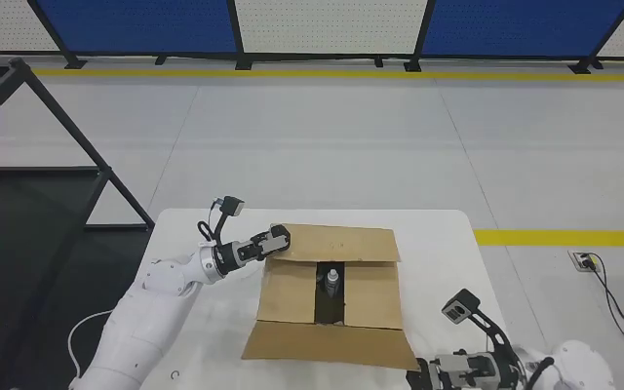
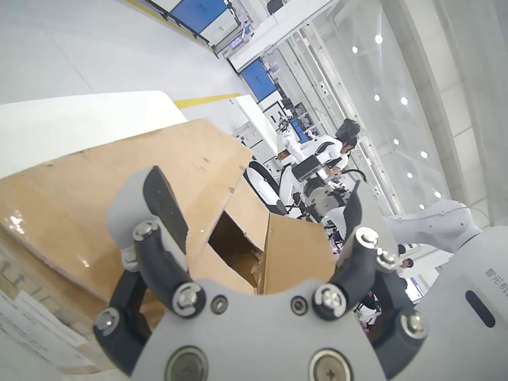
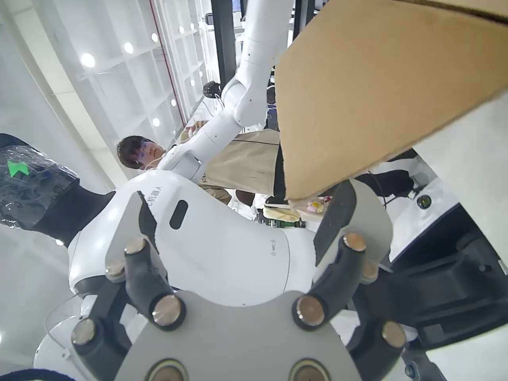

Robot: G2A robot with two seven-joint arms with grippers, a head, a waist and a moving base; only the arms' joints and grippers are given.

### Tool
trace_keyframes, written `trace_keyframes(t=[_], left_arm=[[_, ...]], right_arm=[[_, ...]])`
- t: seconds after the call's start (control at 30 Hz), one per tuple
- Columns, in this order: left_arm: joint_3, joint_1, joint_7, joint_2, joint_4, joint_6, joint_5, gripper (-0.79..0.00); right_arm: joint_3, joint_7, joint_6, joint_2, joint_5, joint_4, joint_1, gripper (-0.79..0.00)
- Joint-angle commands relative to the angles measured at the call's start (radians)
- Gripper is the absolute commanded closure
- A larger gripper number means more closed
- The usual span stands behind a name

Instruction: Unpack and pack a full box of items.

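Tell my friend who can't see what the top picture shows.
A brown cardboard box sits partly open on a white table, with a bottle showing inside. The left gripper is at its far corner, the right gripper near its front corner.

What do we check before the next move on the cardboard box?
1. Left gripper jaws open: ok.
2. Right gripper jaws open: ok.
3. Outer flaps of the brown cardboard box folded outward: not ok, only the near one is.
4. Inner flaps clear of the opening: not ok, only a narrow gap between them.
5. Contents identified: cannot tell; one small white-capped bottle stands in the gap.
6. Left gripper touching the box's corner: cannot tell.
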Motion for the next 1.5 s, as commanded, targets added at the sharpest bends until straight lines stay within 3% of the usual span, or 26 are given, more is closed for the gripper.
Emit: trace_keyframes(t=[0.0, 0.4, 0.8, 1.47], left_arm=[[0.003, 0.006, 0.001, 0.006, -0.005, -0.001, -0.009, -0.785], [0.019, 0.015, -0.002, 0.026, -0.012, 0.002, -0.041, -0.785], [0.027, 0.016, -0.007, 0.041, -0.002, 0.007, -0.066, -0.785], [0.032, 0.029, -0.008, 0.054, -0.017, 0.008, -0.102, -0.785]], right_arm=[[-0.019, -0.066, -0.038, -0.005, -0.012, -0.009, 0.016, -0.785], [-0.104, -0.332, -0.165, -0.03, -0.113, -0.013, 0.094, -0.785], [-0.206, -0.502, -0.193, -0.06, -0.21, 0.171, 0.249, -0.785], [-0.238, -0.564, -0.208, -0.082, -0.255, 0.317, 0.366, -0.785]])
